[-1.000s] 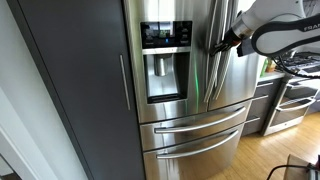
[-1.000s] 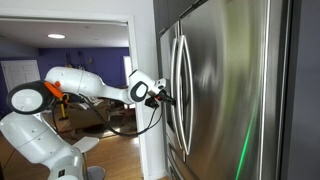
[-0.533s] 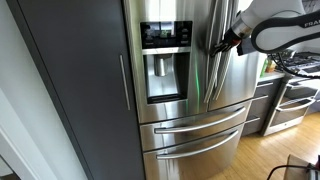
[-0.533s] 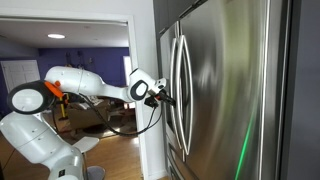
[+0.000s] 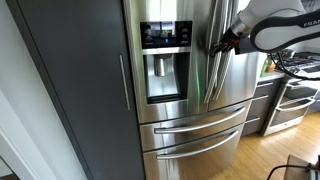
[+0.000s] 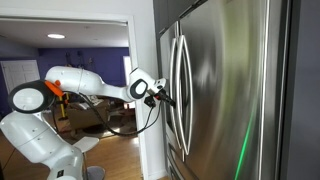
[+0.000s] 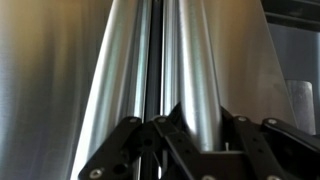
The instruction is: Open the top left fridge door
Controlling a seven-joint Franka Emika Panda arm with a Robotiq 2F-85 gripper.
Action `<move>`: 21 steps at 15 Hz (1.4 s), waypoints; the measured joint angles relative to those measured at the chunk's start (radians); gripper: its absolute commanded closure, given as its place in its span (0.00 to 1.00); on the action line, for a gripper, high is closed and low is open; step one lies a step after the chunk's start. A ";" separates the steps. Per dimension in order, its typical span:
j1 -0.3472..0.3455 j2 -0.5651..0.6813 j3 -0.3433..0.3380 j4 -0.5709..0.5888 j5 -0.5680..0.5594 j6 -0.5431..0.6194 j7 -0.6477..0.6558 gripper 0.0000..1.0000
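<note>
The gripper [image 5: 218, 45] sat at the bar handle [image 5: 207, 60] of the dispenser door [image 5: 165, 60]; its jaws were clamped on it.

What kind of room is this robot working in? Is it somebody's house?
Most likely a home kitchen. There is a big steel fridge with a dispenser door, a stove beside it on a wooden floor, and a living area through the doorway.

- Arm [image 6: 85, 84]: glossy white rounded segments, bulky white base, dark joint seams.
- 1 orange ring cap [image 6: 27, 100] on a joint.
- Gripper [image 6: 163, 98]: black, angular linkage bars; black cable [image 6: 128, 130] looping beneath.
</note>
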 measured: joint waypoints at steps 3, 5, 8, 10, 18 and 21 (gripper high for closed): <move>-0.010 -0.005 0.015 0.004 -0.005 -0.022 0.025 0.93; -0.006 -0.015 0.016 -0.003 -0.005 -0.027 0.024 0.93; 0.008 -0.048 0.020 -0.028 -0.006 -0.045 0.017 0.93; 0.016 -0.086 0.034 -0.054 -0.007 -0.064 0.018 0.93; 0.089 -0.248 0.159 -0.142 0.030 -0.260 0.119 0.26; 0.171 -0.221 0.180 -0.152 0.103 -0.384 0.121 0.01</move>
